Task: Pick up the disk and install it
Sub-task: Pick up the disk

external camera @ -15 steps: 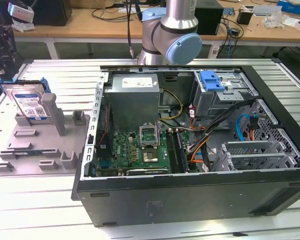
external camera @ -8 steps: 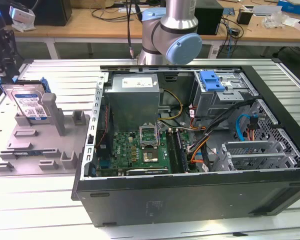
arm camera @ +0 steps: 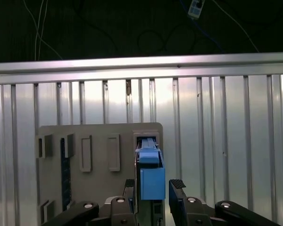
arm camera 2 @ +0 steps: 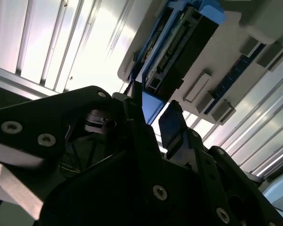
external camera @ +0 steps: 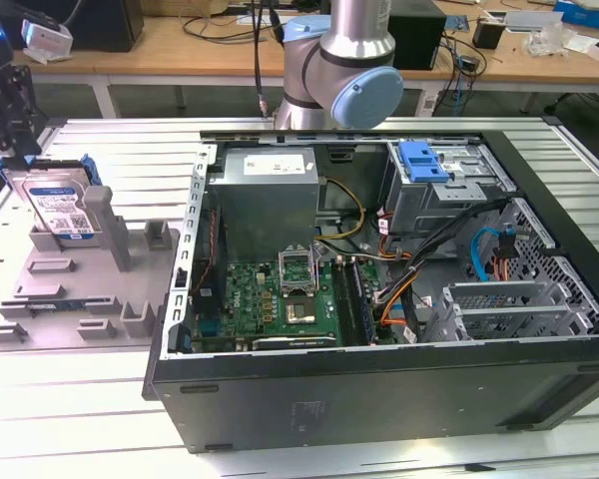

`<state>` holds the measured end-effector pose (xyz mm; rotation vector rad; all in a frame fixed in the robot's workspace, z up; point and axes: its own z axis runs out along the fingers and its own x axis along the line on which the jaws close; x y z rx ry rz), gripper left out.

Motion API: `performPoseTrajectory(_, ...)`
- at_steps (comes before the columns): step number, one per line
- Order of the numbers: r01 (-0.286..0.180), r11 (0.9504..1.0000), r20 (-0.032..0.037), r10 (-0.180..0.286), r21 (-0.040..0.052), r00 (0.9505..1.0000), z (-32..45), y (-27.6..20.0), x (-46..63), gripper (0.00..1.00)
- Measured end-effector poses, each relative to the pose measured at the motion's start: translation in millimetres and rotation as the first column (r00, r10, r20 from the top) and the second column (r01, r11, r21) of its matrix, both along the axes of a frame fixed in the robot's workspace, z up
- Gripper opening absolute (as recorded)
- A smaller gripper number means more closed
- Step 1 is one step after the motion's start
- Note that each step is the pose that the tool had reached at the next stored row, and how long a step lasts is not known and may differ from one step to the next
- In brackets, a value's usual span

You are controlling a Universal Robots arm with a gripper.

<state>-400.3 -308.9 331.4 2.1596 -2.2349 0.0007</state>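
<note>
Here jaws straddle disk point(arm camera: 152, 183) end, seemingly not touching.

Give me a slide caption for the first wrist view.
Open gripper straddles the disk, which stands in its grey holder on the slatted table.

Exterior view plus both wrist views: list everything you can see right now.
table: one, silver, slatted, under everything
computer case: one, black, open, mid-table
motherboard: one, green, inside the case
power supply: one, grey, inside the case, beyond the motherboard
drive cage: one, bare metal, inside the case
latch piece: one, blue, atop the drive cage
fixture plate: one, grey, on the table at the exterior view's left
disk: one, silver-grey with blue carrier, standing in the fixture plate
arm: one, grey and light blue, behind the case
gripper: one, black, open, straddling the disk's blue carrier
</note>
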Motion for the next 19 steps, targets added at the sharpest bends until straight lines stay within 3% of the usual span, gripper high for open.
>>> performPoseTrajectory(19,0.0,1.0,0.0,0.0,0.0,1.0,-15.2,0.0,-1.3,0.42)
